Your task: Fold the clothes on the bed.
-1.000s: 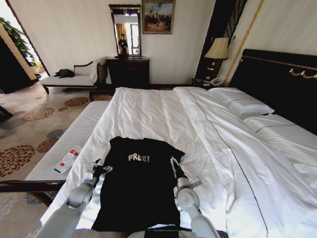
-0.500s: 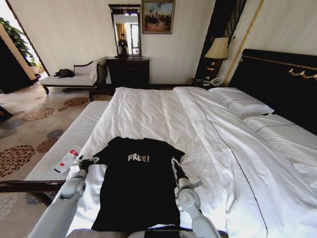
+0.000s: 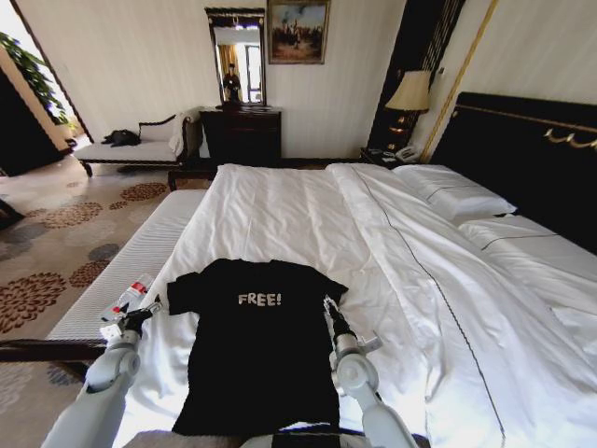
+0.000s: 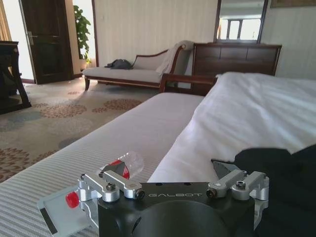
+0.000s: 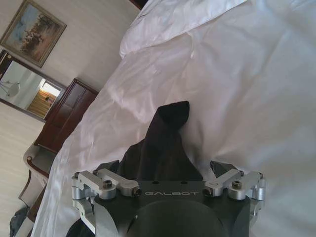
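The clothes are one black T-shirt [image 3: 256, 350] with white "FREE!" lettering, lying flat and face up near the front edge of the bed [image 3: 280, 210]. Only the left short sleeve is spread outward; the right is still bunched. My left gripper [image 3: 142, 314] is open just left of the left sleeve [image 4: 276, 165], at the bed's left edge and apart from the cloth. My right gripper [image 3: 327, 308] rests at the right sleeve and is open. In the right wrist view the sleeve [image 5: 165, 136] lies between the spread fingers of that gripper [image 5: 163, 170].
A striped bench [image 3: 140, 247] runs along the bed's left side, with a water bottle [image 3: 129, 298] on a card. Pillows [image 3: 457, 194] and the dark headboard [image 3: 522, 154] are at the right. A chaise [image 3: 135, 147] and a dresser [image 3: 241, 133] stand at the far wall.
My left gripper has moved left, off the shirt to the bed's edge, and the left sleeve now lies spread outward. The right arm has stayed put.
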You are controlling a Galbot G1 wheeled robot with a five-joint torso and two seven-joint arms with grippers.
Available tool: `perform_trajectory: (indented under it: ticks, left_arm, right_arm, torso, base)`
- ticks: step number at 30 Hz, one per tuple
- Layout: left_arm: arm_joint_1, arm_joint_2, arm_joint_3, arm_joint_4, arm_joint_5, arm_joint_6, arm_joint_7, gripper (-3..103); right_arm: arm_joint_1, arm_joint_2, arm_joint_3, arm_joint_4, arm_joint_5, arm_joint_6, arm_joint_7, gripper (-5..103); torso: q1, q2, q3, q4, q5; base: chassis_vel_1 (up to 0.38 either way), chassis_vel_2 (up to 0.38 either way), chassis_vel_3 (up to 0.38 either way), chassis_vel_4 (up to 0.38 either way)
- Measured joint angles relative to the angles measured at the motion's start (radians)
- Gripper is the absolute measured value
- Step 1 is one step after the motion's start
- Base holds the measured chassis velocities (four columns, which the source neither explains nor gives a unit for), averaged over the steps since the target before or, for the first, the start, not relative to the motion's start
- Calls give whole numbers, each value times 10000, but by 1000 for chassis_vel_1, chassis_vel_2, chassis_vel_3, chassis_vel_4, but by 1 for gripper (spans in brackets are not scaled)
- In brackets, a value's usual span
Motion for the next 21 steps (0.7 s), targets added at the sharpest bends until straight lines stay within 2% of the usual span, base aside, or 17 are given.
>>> perform_trajectory:
  ticks: [4,6,10,11,21]
  left_arm:
    - [369,-115,-434,-681,-368,0,85,100]
    - [512,-156,-598,-882,-405,-15,142,100]
    - [886,-335,-1014,-1411,-428,-120,224,100]
    - [1043,-448,-1204,-1672,-471,-165,235,100]
    - [1833,-1114,-2449,-2587,-891,-418,235,100]
  right_arm:
    - [300,-155,294,-149,333,-83,120,100]
    - [436,-215,365,-224,412,-115,163,100]
    - [915,-359,569,-585,530,-163,182,100]
    - [1141,-413,654,-861,562,-169,170,100]
    - [1986,-442,338,-1852,728,-237,-275,101]
  torso:
    - [0,0,0,1,1]
    - [0,0,0,-2,2]
    - [0,0,0,6,2]
    - [0,0,0,0,1]
    - [0,1,1,2,1]
  base:
    - [0,0,0,0]
    - [0,0,0,0]
    - [0,0,0,0]
    - [0,0,0,0]
    - [0,0,0,0]
